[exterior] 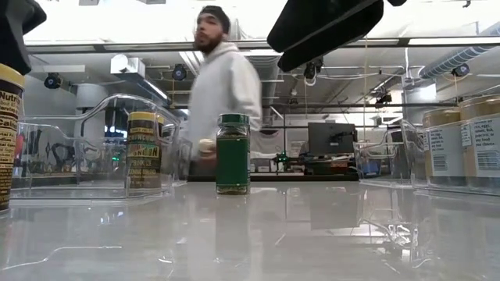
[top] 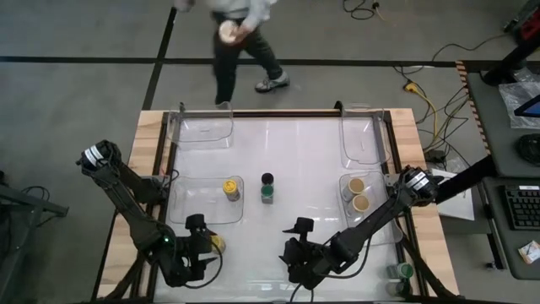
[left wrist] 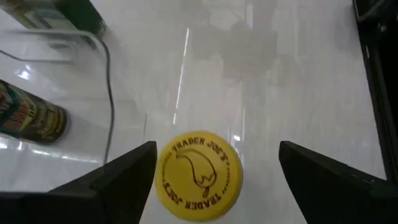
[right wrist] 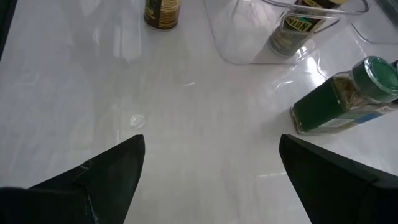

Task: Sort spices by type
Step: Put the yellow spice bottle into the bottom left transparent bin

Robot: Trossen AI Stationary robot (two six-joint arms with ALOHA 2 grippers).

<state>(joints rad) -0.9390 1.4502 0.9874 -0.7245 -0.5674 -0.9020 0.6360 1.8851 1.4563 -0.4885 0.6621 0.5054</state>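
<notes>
White table (top: 287,152) carries clear trays that group jars by lid, and the left gripper (left wrist: 214,180), spread wide, straddles a yellow-lidded jar (left wrist: 200,176) near the front edge, while the right gripper (right wrist: 211,168) waits spread and empty.

Yellow lid (left wrist: 200,176) with dark printed logo and lettering, sat between dark fingers (left wrist: 121,180). Green-lidded jar (exterior: 233,154) had dark green label; black-lidded jar (top: 267,179) just beside it. Yellow-lidded jar (top: 229,187) carried a yellow and black label. Two tan lids (top: 359,193) in clear tray (top: 377,230). Table (top: 287,152) was glossy white. Person (exterior: 225,86) wore a light grey hoodie.
</notes>
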